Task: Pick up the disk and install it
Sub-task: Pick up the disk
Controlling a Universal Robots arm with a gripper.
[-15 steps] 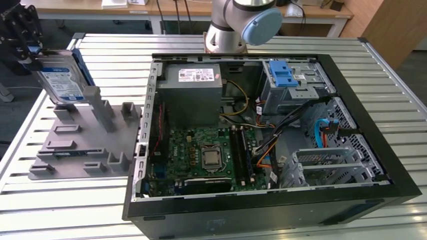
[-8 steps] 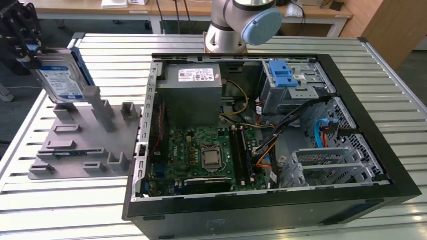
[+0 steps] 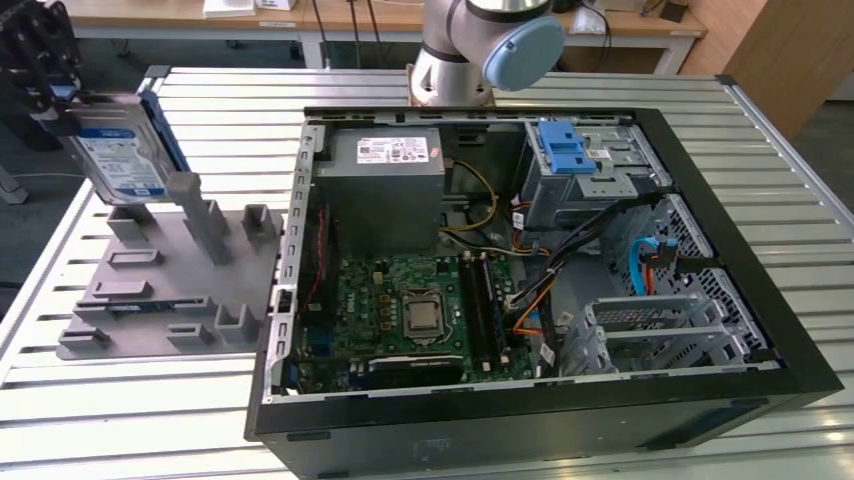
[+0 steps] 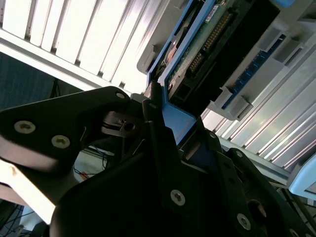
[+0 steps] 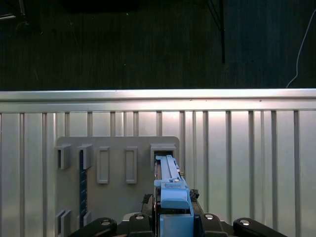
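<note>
Exterior view: at the upper left of the frame I see the disk point(image 3: 118, 155) upright over the grey fixture point(image 3: 160, 290), with the gripper point(image 3: 60, 100) at its upper end. Second wrist view: the fingers point(image 4: 154, 133) are clamped on the disk's blue rail. First wrist view: the disk is edge-on above the fixture.

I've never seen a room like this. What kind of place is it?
Probably a robotics lab or workshop: a robot arm stands at a slatted metal table, its jaws shut on the disk, beside an opened computer case with its parts showing.
</note>
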